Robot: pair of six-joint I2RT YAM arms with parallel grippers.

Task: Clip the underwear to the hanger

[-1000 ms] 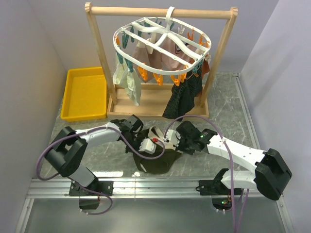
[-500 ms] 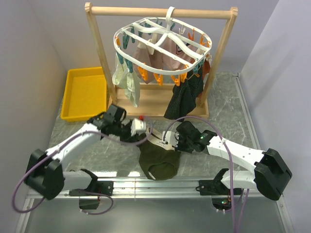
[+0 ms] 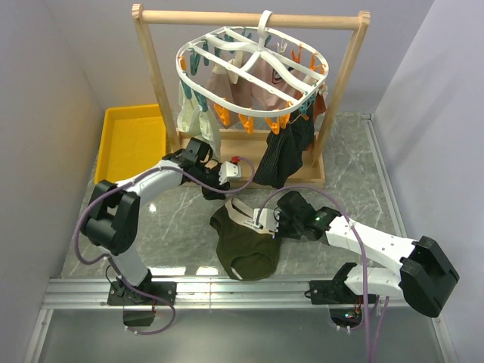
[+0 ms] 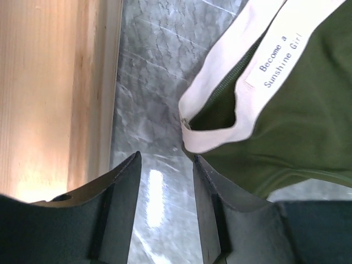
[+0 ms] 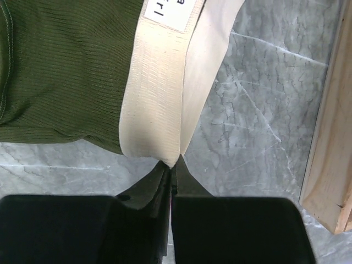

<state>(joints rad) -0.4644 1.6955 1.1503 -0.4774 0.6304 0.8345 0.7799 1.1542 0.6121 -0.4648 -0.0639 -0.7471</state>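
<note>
Right hand (image 5: 170, 168) is pinched tight on the end of the pale waistband of the underwear (image 3: 246, 243), with that arm stretched low over the desk (image 3: 166, 231) toward the middle. Left hand (image 4: 165, 170) sits up by the base of the wooden frame (image 3: 249, 17), arm reaching forward, fingers apart and gripping nothing, just bare desk in the gap and the waistband's other end beside one finger. The underwear lies on the desk in front of the frame, not on the hanger (image 3: 253, 72), which hangs from the top rail with a black ribbed garment (image 3: 283, 155) and some pale ones clipped on. The yellow tray (image 3: 132, 147) sits left of the frame.
</note>
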